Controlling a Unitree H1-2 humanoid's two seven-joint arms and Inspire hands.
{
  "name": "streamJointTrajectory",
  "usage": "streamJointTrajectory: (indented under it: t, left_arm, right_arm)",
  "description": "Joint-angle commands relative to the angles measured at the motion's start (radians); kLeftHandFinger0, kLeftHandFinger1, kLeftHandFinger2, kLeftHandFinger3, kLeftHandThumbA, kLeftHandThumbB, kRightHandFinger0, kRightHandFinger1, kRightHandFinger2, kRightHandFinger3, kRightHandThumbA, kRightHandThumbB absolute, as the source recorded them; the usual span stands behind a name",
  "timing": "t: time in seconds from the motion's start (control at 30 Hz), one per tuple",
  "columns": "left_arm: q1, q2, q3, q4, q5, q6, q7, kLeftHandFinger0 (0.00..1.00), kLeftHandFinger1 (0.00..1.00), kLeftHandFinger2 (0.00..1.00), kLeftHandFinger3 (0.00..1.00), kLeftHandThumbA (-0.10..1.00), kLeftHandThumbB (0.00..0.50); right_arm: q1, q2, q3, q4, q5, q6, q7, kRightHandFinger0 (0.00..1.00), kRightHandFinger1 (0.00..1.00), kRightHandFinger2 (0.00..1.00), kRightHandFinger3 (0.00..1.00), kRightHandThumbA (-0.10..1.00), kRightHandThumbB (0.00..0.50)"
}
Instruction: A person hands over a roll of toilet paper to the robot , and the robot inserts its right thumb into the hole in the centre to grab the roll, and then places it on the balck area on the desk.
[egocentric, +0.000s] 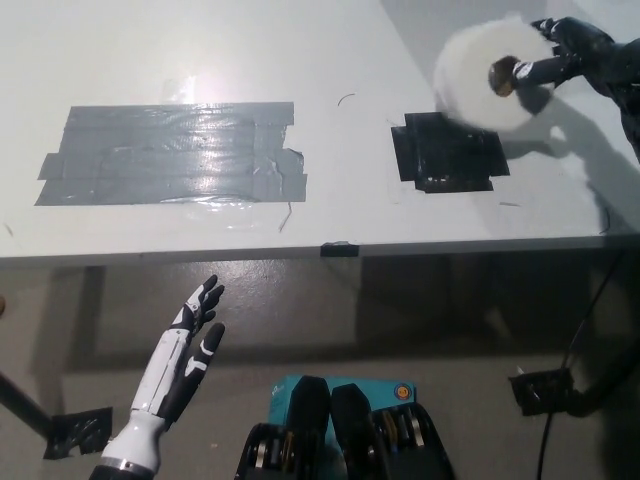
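Observation:
A white toilet paper roll (478, 82) hangs blurred above the far right of the white desk (330, 60), its centre hole facing up toward the camera. My black right hand (572, 52) holds it with the thumb in that hole. The roll hovers over the back edge of the black taped area (448, 153). My white left hand (186, 360) rests open below the desk's front edge at the lower left.
A large patch of grey tape (170, 152) covers the left part of the desk. A small black tape tab (339, 248) sits on the front edge. A black cable (585, 350) hangs at the right, and grey floor lies below.

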Motion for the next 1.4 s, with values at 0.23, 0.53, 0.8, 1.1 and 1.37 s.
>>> streamJointTrajectory:
  t: [0.23,0.53,0.8,1.1,1.37]
  left_arm:
    - [0.002,0.009,0.007,-0.012,-0.006,-0.029,0.000,1.00,1.00,1.00,1.00,0.95,0.137]
    - [0.001,0.009,0.008,-0.014,-0.012,-0.027,-0.003,1.00,1.00,1.00,1.00,0.92,0.124]
    - [-0.001,0.010,0.007,-0.007,-0.014,-0.030,-0.004,1.00,1.00,1.00,1.00,0.94,0.146]
    - [-0.015,0.006,0.014,-0.004,-0.014,-0.031,0.003,1.00,1.00,1.00,1.00,0.91,0.132]
    - [-0.066,0.002,0.021,0.017,-0.018,-0.032,0.008,1.00,1.00,1.00,1.00,0.94,0.138]
  right_arm:
    - [-0.072,-0.005,0.129,0.010,-0.128,-0.022,0.125,0.06,0.57,0.88,0.64,-0.10,0.186]
    - [-0.083,0.000,0.160,0.026,-0.125,-0.019,0.248,0.82,1.00,1.00,1.00,0.07,0.254]
    - [-0.087,-0.026,-0.008,-0.001,-0.005,-0.025,0.162,1.00,1.00,1.00,1.00,0.63,0.408]
    - [-0.126,-0.087,-0.235,-0.193,0.089,-0.091,0.150,1.00,1.00,1.00,1.00,0.80,0.413]
    - [0.031,-0.154,-0.331,-0.785,0.108,0.053,0.164,1.00,1.00,1.00,1.00,0.92,0.453]
